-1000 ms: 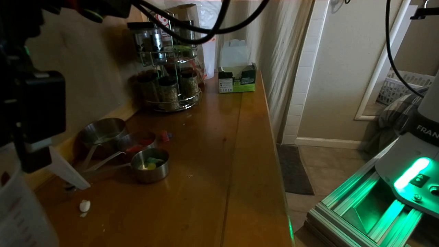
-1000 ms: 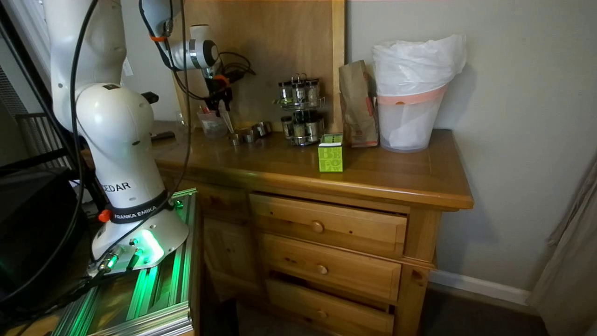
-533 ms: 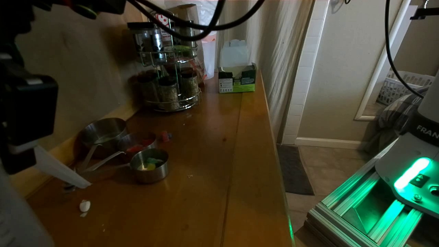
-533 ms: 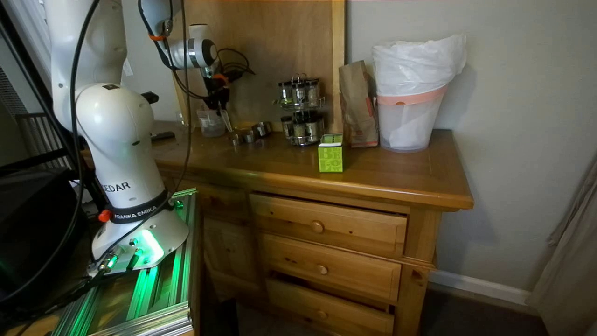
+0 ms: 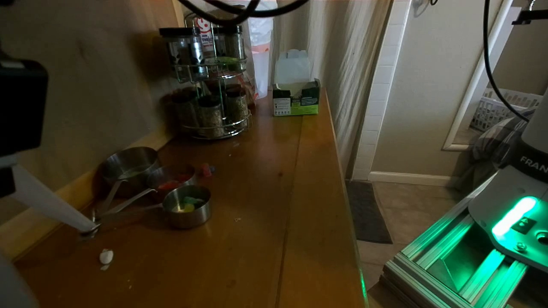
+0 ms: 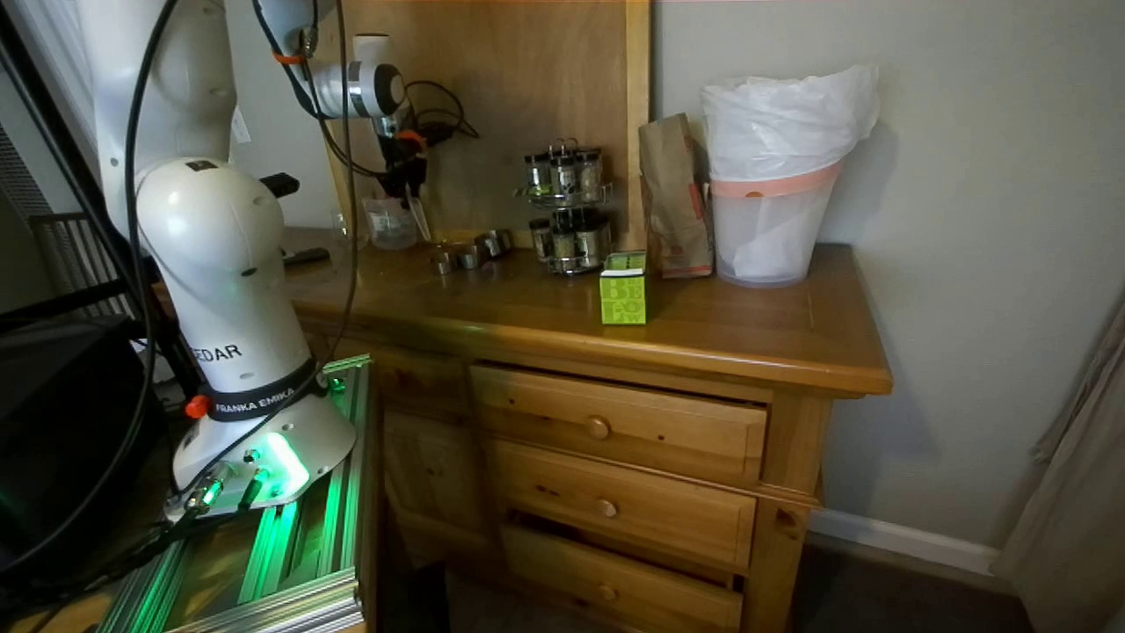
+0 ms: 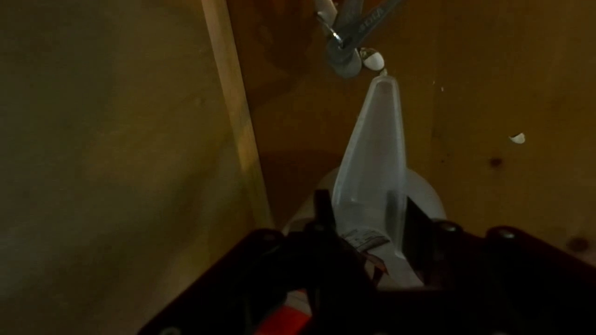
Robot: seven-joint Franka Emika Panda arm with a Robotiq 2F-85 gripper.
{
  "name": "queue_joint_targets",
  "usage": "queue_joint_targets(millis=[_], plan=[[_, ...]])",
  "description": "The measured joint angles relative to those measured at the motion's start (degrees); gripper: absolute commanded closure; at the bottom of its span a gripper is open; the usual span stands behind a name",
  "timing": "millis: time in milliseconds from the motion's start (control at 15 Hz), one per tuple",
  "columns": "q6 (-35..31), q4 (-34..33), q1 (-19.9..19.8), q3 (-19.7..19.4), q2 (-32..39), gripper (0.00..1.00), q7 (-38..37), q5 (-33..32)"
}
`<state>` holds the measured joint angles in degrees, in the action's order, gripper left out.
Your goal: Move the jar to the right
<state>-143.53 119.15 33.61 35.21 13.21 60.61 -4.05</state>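
Gripper [image 7: 367,211] pinching the jar [image 6: 391,229] by its long tapering handle [image 7: 375,167], cloudy, pale, see-through sides, a glimpse of red inside, right there near the metal cups [image 6: 468,256], touching the counter [image 6: 738,325] or just off it, impossible to call

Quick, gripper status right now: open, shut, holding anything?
Gripper: closed, holding the jar by its tapered translucent handle.

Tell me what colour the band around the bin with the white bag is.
Salmon pink; the band shows best in an exterior view.
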Motion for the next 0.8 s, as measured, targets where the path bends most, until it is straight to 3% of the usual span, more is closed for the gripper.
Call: queue_joint_targets(millis=[467, 800], plan=[[-1.2, 8.7, -6.5, 1.1, -12.6, 0.89, 0.0, 12.7], [-3.1, 22.5, -3.2, -1.3, -27.0, 0.89, -0.4, 23.4]])
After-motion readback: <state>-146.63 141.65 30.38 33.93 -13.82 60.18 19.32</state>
